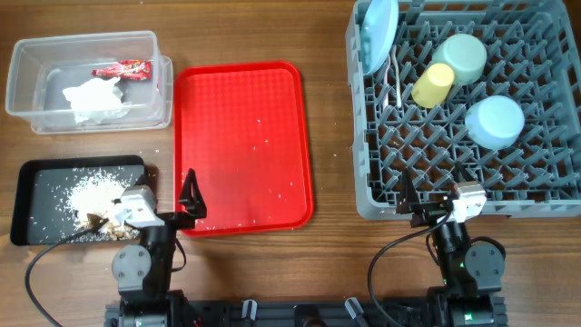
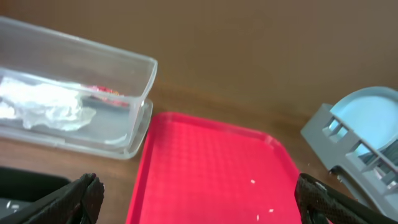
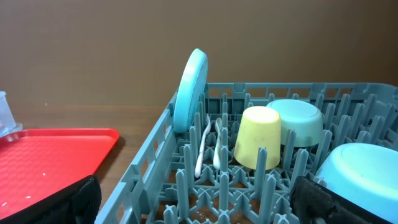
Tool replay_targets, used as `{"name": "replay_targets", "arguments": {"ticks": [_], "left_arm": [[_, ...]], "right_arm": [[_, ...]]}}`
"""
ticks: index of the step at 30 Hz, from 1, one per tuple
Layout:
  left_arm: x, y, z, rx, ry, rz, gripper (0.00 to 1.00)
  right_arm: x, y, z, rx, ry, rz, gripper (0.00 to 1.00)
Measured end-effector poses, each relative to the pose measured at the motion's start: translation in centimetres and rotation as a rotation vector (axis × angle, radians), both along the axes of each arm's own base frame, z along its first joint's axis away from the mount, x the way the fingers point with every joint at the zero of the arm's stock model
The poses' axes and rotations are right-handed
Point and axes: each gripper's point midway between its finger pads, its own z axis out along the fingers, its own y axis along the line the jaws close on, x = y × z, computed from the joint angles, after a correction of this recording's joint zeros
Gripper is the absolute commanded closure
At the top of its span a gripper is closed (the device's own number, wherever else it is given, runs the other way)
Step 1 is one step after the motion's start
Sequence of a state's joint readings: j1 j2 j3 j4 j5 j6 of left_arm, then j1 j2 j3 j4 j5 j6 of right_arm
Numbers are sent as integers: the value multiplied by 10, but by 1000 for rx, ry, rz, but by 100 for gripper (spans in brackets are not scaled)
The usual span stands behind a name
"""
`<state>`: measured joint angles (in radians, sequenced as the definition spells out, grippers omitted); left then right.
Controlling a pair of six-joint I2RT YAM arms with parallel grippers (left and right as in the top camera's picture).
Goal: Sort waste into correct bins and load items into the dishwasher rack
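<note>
Right hand gapes just before the dishwasher rack, yellow cup beyond.

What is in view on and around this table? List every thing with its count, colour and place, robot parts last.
table: 1, brown wood, under everything
tub: 1, clear, far left
napkin: 1, white, crumpled in the tub
wrapper: 1, red, in the tub
black tray: 1, black, near left
crumbs: many, white, in the black tray
scraps: few, brown, black tray's near edge
red tray: 1, red, middle
rack: 1, grey, right
plate: 1, pale blue, on edge in the rack
cup: 1, yellow, in the rack
green bowl: 1, mint green, in the rack
blue bowl: 1, pale blue, in the rack
spoon and fork: 2, white, beside the plate
left gripper: 1, black, open, by the red tray
right gripper: 1, black, open, by the rack
</note>
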<state>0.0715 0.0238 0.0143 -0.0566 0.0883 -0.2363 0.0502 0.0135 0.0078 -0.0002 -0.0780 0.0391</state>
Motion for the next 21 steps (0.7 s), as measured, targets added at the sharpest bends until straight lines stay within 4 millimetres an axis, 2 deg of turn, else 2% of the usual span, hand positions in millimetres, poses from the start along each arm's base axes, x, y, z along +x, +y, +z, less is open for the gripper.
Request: {"name": "replay_targets", "arguments": {"ticks": [6, 11, 21], "left_arm": [[-1, -3, -1, 0, 2, -11, 0], [-1, -13, -1, 0, 2, -52, 0], [-1, -14, -1, 61, -1, -59, 0]], "right_arm": [[0, 0, 0, 0, 0, 0, 0], [0, 0, 0, 0, 0, 0, 0], [0, 0, 0, 0, 0, 0, 0]]}}
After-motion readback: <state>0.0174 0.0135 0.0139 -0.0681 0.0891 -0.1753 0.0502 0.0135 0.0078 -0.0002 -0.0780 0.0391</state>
